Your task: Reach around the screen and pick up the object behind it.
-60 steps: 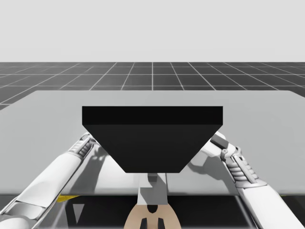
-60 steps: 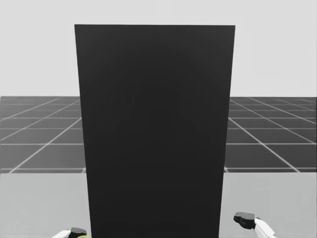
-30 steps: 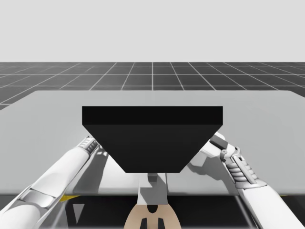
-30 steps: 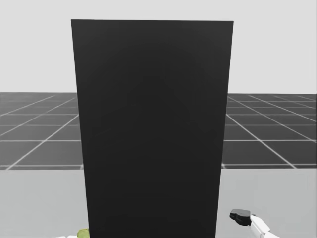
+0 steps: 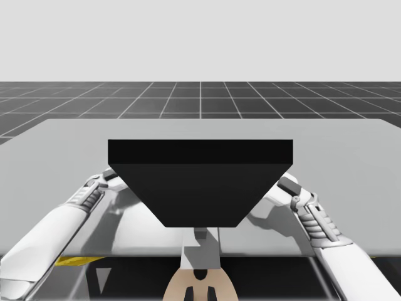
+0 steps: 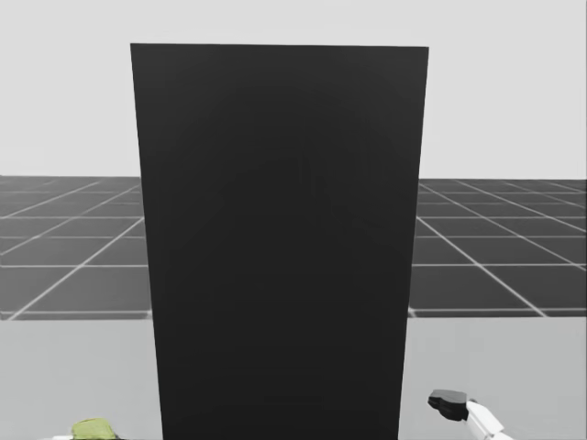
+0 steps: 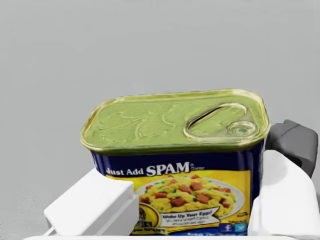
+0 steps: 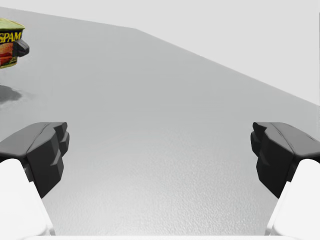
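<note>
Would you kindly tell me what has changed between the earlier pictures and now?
My left gripper, shut on the can, has drawn back leftward, away from the screen. My head has turned slightly. The screen, the table and my open right gripper stayed as they were.

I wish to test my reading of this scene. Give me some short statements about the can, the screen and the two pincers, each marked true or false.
1. The left pincer is shut on the blue rectangular can. True.
2. The right pincer also holds something. False: it is open, with nothing in it.
3. The black screen lies flat. False: it stands upright on the table.
4. In the right wrist view, the can hangs above its shadow, off the table. True.
</note>
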Controlling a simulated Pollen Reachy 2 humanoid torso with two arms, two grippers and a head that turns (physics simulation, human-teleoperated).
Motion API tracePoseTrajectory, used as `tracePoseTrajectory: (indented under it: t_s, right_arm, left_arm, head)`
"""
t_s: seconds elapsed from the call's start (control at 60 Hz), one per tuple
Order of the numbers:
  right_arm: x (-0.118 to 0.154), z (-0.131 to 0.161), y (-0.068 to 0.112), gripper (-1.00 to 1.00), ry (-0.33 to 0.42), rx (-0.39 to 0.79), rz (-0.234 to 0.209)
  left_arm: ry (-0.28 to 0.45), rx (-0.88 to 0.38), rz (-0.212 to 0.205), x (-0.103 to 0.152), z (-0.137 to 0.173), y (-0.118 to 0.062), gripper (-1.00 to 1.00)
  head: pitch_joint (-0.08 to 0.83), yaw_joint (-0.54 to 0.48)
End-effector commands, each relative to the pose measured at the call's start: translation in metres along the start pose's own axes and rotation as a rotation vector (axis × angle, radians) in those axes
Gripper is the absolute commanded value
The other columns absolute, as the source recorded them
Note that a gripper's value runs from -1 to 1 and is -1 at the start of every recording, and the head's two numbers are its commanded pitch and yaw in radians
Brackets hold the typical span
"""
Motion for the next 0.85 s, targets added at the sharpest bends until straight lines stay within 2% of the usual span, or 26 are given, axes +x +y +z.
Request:
tracePoseTrajectory:
  t_s: [0.017, 0.167, 0.283, 0.35, 0.533, 0.683, 0.85]
  right_arm:
    - [0.002, 0.001, -0.003, -1.0, -0.002, -0.01, 0.003]
    - [0.002, 0.001, -0.003, -1.0, -0.001, -0.012, 0.005]
    - [0.001, 0.001, -0.003, -1.0, 0.0, -0.013, 0.004]
    - [0.002, 0.001, -0.004, -1.0, -0.002, -0.014, 0.004]
    - [0.003, 0.002, -0.004, -1.0, -0.007, -0.018, 0.007]
    - [0.004, 0.002, -0.005, -1.0, -0.011, -0.03, 0.008]
    - [0.004, 0.002, -0.006, -1.0, -0.013, -0.035, 0.007]
  left_arm:
    - [-0.002, 0.197, -0.037, 0.018, 0.08, 0.047, 1.0]
    - [-0.04, 0.287, -0.051, 0.03, 0.107, 0.061, 1.0]
    - [-0.081, 0.335, -0.084, 0.056, 0.118, 0.069, 1.0]
    - [-0.11, 0.359, -0.112, 0.08, 0.122, 0.072, 1.0]
    - [-0.161, 0.361, -0.177, 0.13, 0.111, 0.067, 1.0]
    - [-0.199, 0.36, -0.246, 0.176, 0.093, 0.059, 1.0]
    - [-0.26, 0.372, -0.291, 0.22, 0.083, 0.053, 1.0]
  head:
    - [0.073, -0.03]
    - [0.072, -0.03]
    - [0.072, -0.02]
    - [0.072, -0.03]
    - [0.07, -0.03]
    - [0.069, -0.03]
    - [0.068, -0.03]
